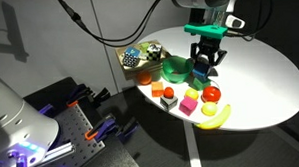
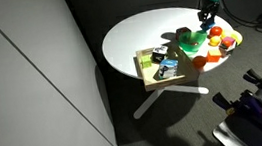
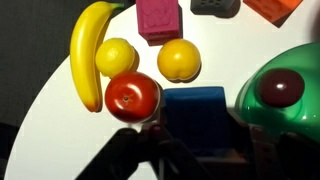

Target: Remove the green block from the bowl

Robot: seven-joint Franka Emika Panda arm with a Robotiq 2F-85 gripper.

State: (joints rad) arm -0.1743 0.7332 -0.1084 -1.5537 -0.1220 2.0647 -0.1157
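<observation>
The green block [image 3: 195, 112], a blue-teal cube, sits between my gripper's fingers [image 3: 195, 140], which are shut on its sides. It is outside the bowl, between the bowl and a red tomato [image 3: 132, 97]. The shiny green bowl [image 3: 300, 60] is at the right of the wrist view, with a dark round patch inside it. In both exterior views the gripper [image 1: 204, 60] [image 2: 205, 20] hangs low over the white table, just beside the bowl [image 1: 175, 67] [image 2: 190, 42]. The block is clear of the table.
A banana [image 3: 88, 60], a lemon [image 3: 115, 57], a yellow-orange fruit [image 3: 178, 60], a pink block [image 3: 158, 20] and an orange block [image 3: 280, 8] lie close by. A wooden tray with a checkered object [image 1: 137, 59] stands beyond the bowl. The round table's edge [image 1: 261, 120] is near.
</observation>
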